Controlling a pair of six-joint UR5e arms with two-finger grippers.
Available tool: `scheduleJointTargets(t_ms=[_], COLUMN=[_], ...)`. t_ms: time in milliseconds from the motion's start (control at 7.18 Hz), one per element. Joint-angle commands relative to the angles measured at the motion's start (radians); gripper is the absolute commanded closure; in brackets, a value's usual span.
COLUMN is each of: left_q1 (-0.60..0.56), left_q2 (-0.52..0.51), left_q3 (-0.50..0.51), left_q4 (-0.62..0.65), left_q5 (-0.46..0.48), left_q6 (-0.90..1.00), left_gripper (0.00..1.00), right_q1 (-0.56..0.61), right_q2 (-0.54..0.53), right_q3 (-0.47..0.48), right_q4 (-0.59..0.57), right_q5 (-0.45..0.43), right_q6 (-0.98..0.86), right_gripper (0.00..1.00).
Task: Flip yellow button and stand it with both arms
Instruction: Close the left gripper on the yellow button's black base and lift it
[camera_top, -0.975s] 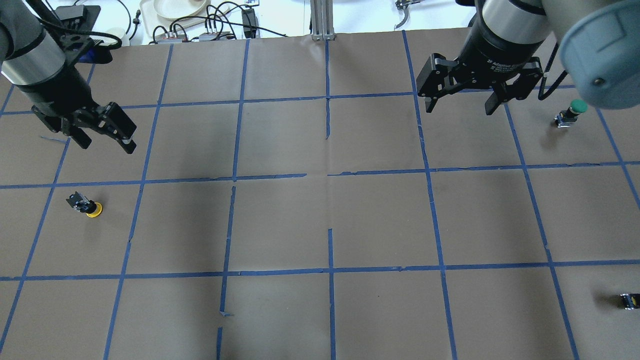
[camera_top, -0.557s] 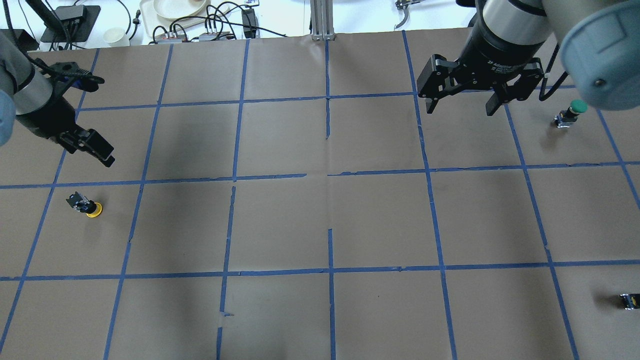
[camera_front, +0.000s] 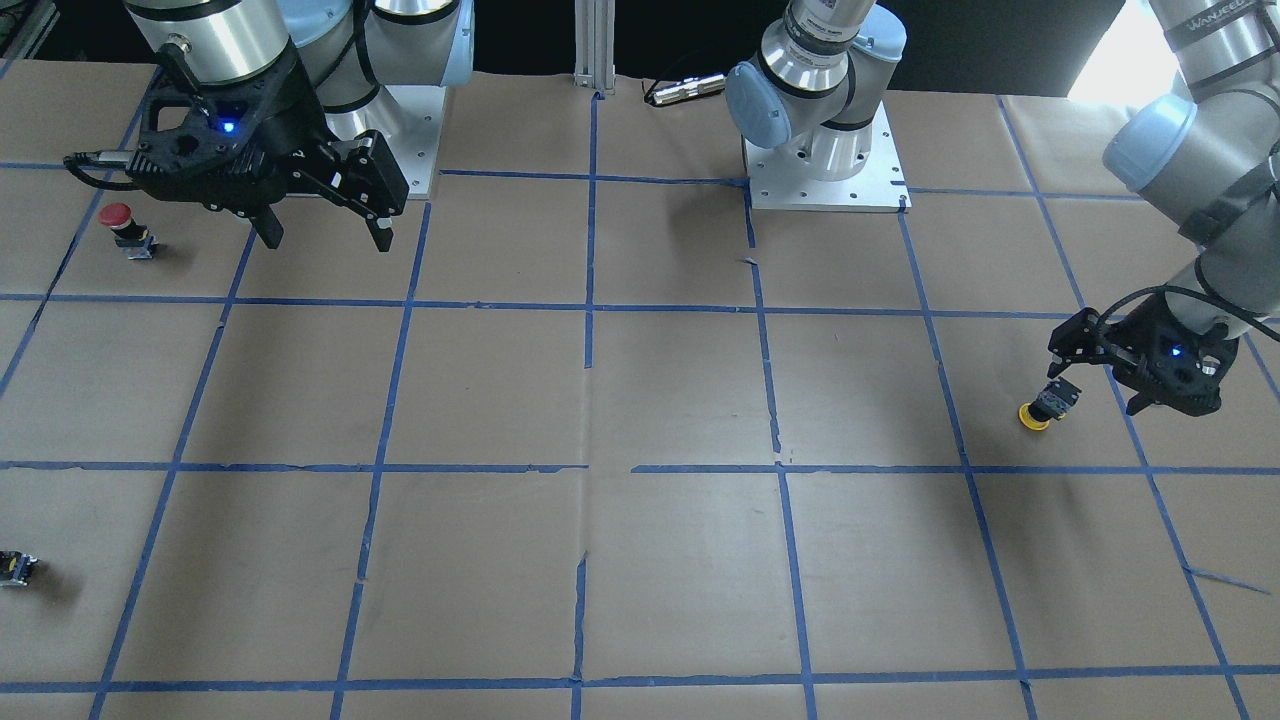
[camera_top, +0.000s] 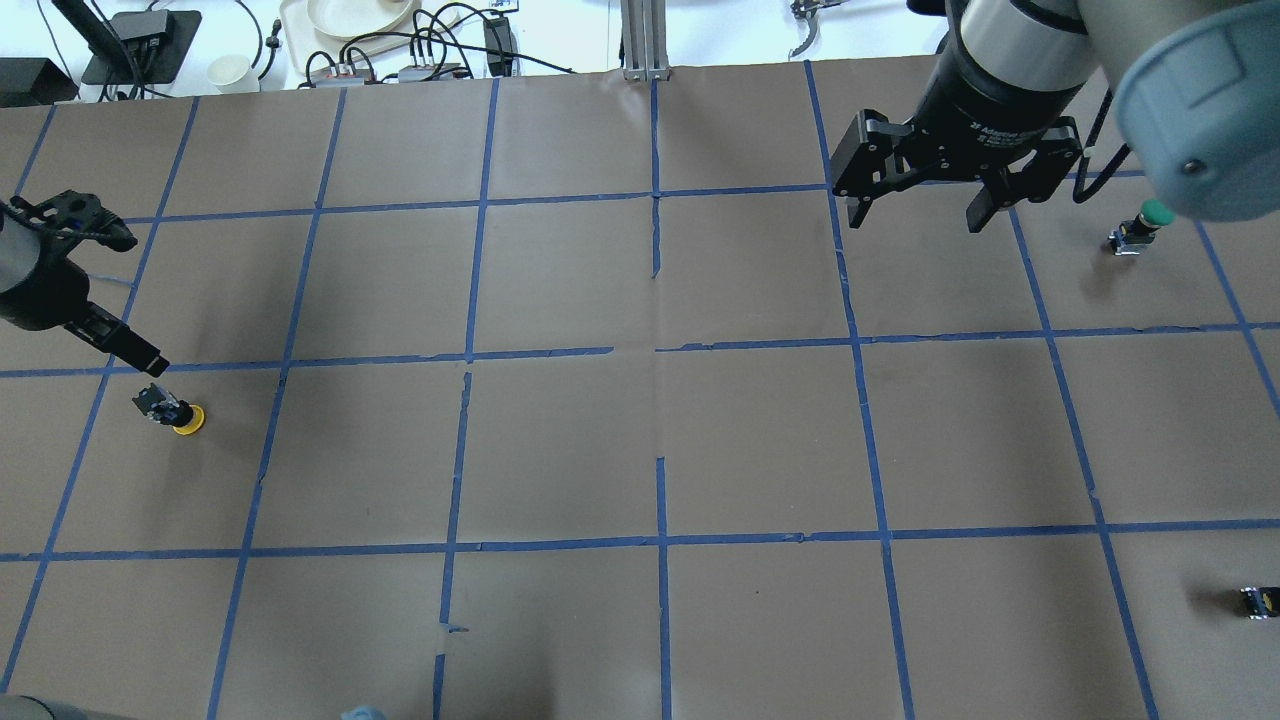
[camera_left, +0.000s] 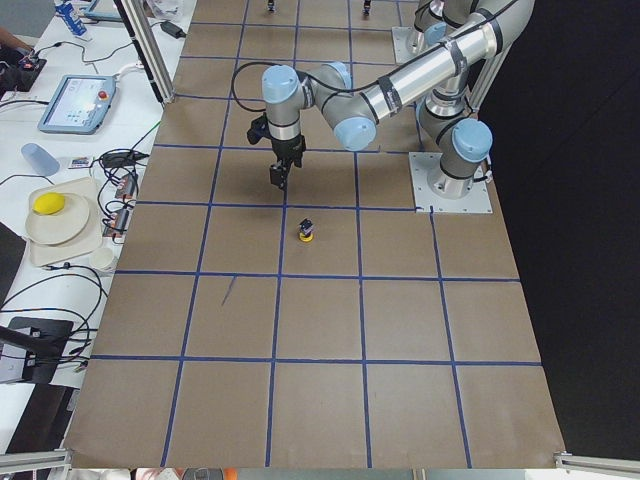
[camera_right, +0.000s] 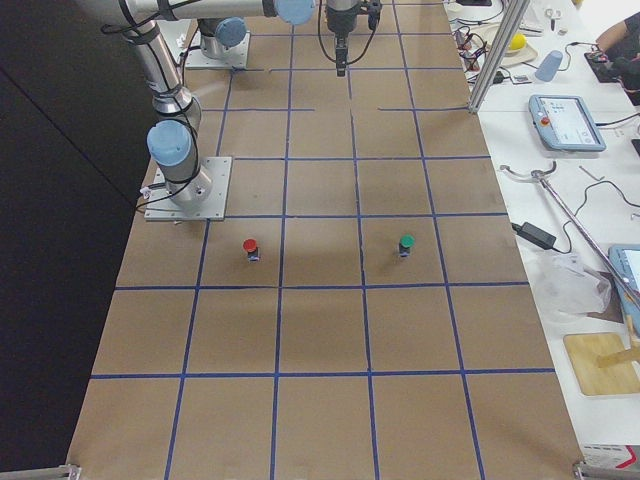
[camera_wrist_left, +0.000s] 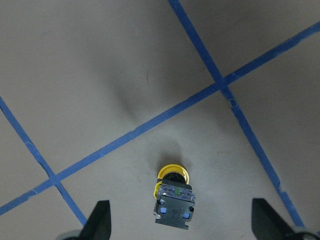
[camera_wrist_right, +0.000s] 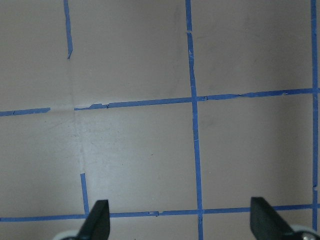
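- Brown-papered table (camera_top: 640, 440) gridded with blue tape; cluttered white bench (camera_left: 60, 140) along one side of it.
- Near the left end of that grid: small yellow mushroom-capped push-button on a black and grey block (camera_top: 172, 411), cap low against the paper, block angled upward. No shift from a second ago.
- Just moved: black two-finger left gripper (camera_top: 145, 355), swung down and outward from the farther row of squares over the last second. Now hanging just beyond the button, not touching. Spread wide, with the button lined up between the fingertips in the wrist view, nothing pinched.
- Barely any change at the black two-finger right gripper (camera_top: 915, 215): high over the far right squares, likewise spread and empty, well apart from the button.
- Judged from that: approach nearly over, pick-up next, two-arm flip not yet begun.
- Containers: none seen on the paper. On the bench, cream plate (camera_left: 70, 228) holding one round yellow thing (camera_left: 48, 205), and pale blue cup (camera_left: 38, 158), contents out of sight.
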Motion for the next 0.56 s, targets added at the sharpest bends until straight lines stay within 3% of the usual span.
scheduleJointTargets(t_ms=[0, 418], left_q1=[0.038, 0.075], left_q2=[-0.041, -0.051], left_q3=[-0.061, -0.095], left_q4=[0.120, 0.139], left_q5=[-0.030, -0.019], left_q6=[0.106, 0.130], left_gripper=[0.01, 0.02], right_q1=[0.001, 0.002], right_q2=[-0.004, -0.007], right_q3=[0.006, 0.009], right_q4=[0.001, 0.001], right_q5=[0.001, 0.002], right_q6=[0.001, 0.001], right_gripper=[0.00, 0.00])
